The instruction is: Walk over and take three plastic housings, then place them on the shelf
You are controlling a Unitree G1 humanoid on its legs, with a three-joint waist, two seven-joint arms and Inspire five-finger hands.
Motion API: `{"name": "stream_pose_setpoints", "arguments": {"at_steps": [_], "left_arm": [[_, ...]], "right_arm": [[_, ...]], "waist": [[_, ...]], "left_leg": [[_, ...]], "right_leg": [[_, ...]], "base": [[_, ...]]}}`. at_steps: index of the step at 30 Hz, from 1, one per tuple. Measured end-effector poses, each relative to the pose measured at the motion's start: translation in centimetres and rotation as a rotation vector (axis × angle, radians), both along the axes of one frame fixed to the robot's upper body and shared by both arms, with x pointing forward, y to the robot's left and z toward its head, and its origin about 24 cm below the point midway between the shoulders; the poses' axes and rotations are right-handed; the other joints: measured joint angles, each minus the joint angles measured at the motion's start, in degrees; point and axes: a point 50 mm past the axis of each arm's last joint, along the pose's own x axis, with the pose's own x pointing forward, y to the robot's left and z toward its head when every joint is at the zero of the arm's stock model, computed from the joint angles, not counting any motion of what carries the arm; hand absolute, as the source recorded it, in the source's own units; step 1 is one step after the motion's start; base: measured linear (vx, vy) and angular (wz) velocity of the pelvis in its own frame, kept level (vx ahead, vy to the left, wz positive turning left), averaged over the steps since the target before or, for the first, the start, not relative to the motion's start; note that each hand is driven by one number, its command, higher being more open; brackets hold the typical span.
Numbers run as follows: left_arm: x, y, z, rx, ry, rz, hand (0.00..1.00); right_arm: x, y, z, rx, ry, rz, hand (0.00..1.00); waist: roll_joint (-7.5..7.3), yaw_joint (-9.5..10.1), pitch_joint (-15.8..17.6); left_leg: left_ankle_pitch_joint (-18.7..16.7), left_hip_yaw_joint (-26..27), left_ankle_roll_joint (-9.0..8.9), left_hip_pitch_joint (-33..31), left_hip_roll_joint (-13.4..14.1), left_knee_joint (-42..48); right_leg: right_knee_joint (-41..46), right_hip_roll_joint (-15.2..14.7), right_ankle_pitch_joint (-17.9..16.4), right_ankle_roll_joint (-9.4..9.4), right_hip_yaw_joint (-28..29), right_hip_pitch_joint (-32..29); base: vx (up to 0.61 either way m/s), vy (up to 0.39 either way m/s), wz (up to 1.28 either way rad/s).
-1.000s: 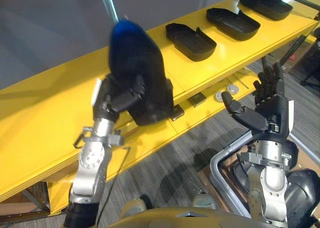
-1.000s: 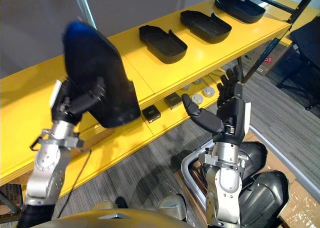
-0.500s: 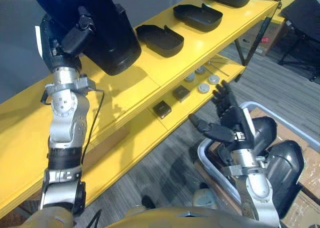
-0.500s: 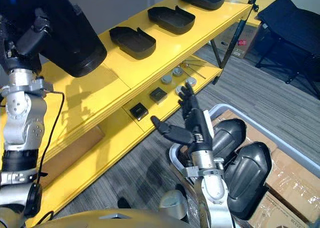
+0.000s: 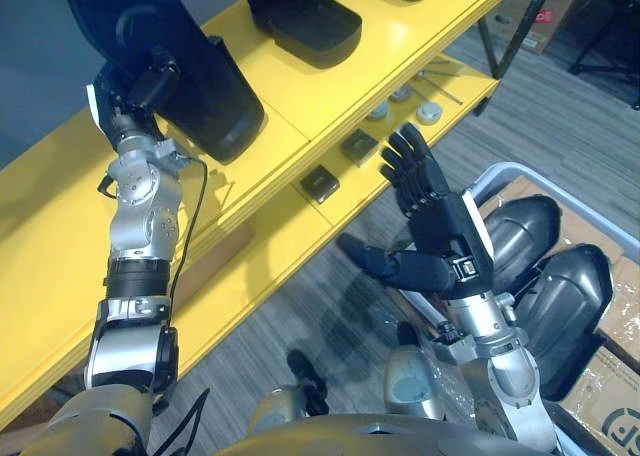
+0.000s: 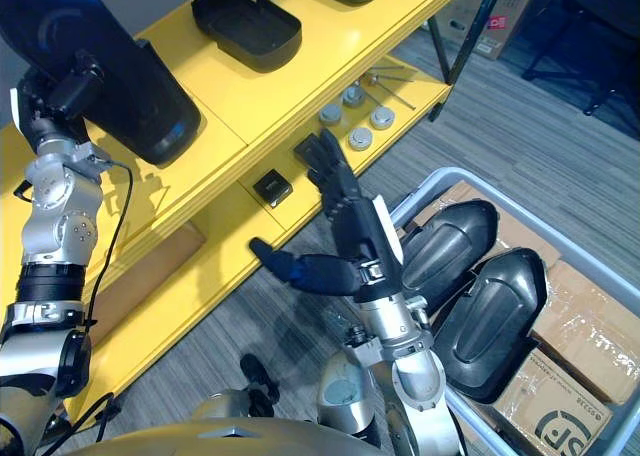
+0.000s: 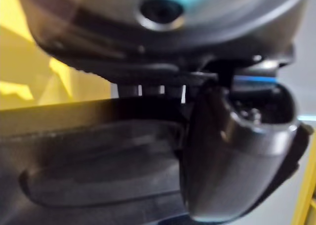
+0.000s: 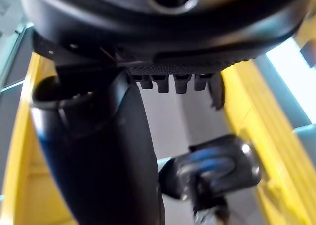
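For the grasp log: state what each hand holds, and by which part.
Left hand grips a black plastic housing by one long side edge; right hand is open, holding nothing.

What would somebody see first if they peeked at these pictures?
Probably the big shiny black plastic housing that the left robot hand grips, tilted up at the long bright yellow shelf. Next comes the right robot hand, spread open above the grey floor, with more black plastic housings lying beside it.
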Motion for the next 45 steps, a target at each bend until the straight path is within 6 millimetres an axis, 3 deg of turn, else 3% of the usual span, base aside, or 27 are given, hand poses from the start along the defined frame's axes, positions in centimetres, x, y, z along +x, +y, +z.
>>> {"name": "stream_pose_setpoints", "arguments": {"at_steps": [3, 11, 13, 19, 24, 25, 30, 31, 37, 38, 45], "left_arm": [[-0.3, 0.3, 1.0, 0.023, -0.03, 0.008, 0.0], [-0.6, 1.5, 3.2, 0.069, -0.064, -0.023, 0.0], [-0.4, 1.1, 4.0, 0.054, -0.093, -0.063, 0.0], [-0.3, 1.0, 6.3, 0.066, -0.158, -0.077, 0.0], [0.6, 1.2, 6.3, 0.007, -0.133, -0.086, 0.0], [0.9, 1.3, 5.9, -0.021, -0.106, -0.089, 1.0], [1.6, 1.3, 5.4, -0.138, -0.085, -0.115, 1.0], [1.7, 1.3, 5.7, -0.148, -0.088, -0.102, 0.0], [1.8, 1.4, 6.4, -0.184, -0.103, -0.061, 0.0], [1.8, 1.4, 6.4, -0.186, -0.104, -0.055, 1.0], [2.1, 1.8, 5.9, -0.207, -0.07, -0.016, 1.0]], "right_arm": [[-0.3, 1.8, 0.5, 0.004, -0.026, 0.125, 1.0], [-0.4, 2.5, -0.1, -0.02, 0.033, 0.157, 1.0], [-0.4, 2.8, 0.0, -0.016, 0.032, 0.155, 1.0], [-0.2, 3.0, 0.2, 0.003, 0.031, 0.142, 1.0], [0.0, 3.0, 0.0, 0.008, 0.051, 0.123, 1.0], [0.1, 3.0, 0.0, 0.006, 0.054, 0.121, 1.0], [0.6, 3.1, -0.6, -0.009, 0.075, 0.116, 1.0], [0.6, 3.1, -0.6, -0.009, 0.075, 0.116, 1.0], [1.0, 3.2, -1.4, -0.024, 0.105, 0.111, 1.0], [1.1, 3.2, -1.4, -0.025, 0.107, 0.11, 1.0], [1.3, 3.2, -1.8, -0.017, 0.128, 0.089, 1.0]], "waist": [[0.11, 0.63, 1.04], [0.15, 3.74, 4.07], [-0.74, 4.69, 5.0], [-2.42, 4.96, 6.62], [-3.31, 4.68, 7.48], [-3.47, 4.52, 7.64], [-3.61, 4.46, 8.85], [-3.66, 4.5, 9.56], [-3.7, 4.5, 10.32], [-3.68, 4.45, 10.32], [-3.57, 4.41, 10.61]], "left_leg": [[1.26, -2.05, 0.1, -1.2, -0.39, -0.76], [3.02, -5.52, 0.42, -4.79, -0.98, -0.83], [3.35, -6.18, 0.38, -5.23, -0.91, -0.84], [4.17, -7.17, 0.56, -7.82, -0.92, -0.81], [4.22, -7.07, 0.6, -7.9, -0.88, -0.82], [4.21, -6.97, 0.61, -7.9, -0.87, -0.82], [4.19, -6.57, 0.65, -7.93, -0.78, -0.89], [4.21, -6.55, 0.68, -7.94, -0.78, -0.89], [4.25, -6.37, 0.74, -7.98, -0.84, -0.89], [4.25, -6.36, 0.74, -7.98, -0.85, -0.9], [4.36, -6.45, 0.89, -7.97, -0.84, -0.9]], "right_leg": [[2.08, -0.49, -1.12, -0.23, -1.86, -1.01], [5.0, -1.56, -2.4, -0.48, -5.21, -3.29], [5.2, -1.56, -2.46, -0.59, -5.97, -3.33], [5.6, -1.6, -2.33, -0.53, -6.77, -5.35], [4.98, -1.45, -1.89, -0.48, -6.57, -5.36], [4.81, -1.4, -1.76, -0.44, -6.42, -5.4], [3.83, -1.14, -0.94, -0.38, -5.74, -5.49], [3.8, -1.13, -0.81, -0.42, -5.7, -5.52], [3.42, -1.08, -0.45, -0.27, -5.29, -5.63], [3.37, -1.08, -0.4, -0.27, -5.28, -5.62], [2.9, -0.97, -0.06, -0.23, -5.29, -5.34]], "base": [[-0.03, -0.031, 0.37], [-0.02, -0.023, 0.28], [-0.02, -0.024, 0.19], [-0.02, -0.013, 0.11], [0.01, -0.005, -0.03], [0.01, -0.007, -0.07], [0.01, -0.004, -0.08], [0.0, 0.0, 0.0], [0.0, 0.0, -0.02], [0.0, 0.0, 0.0], [0.0, 0.0, 0.0]]}}
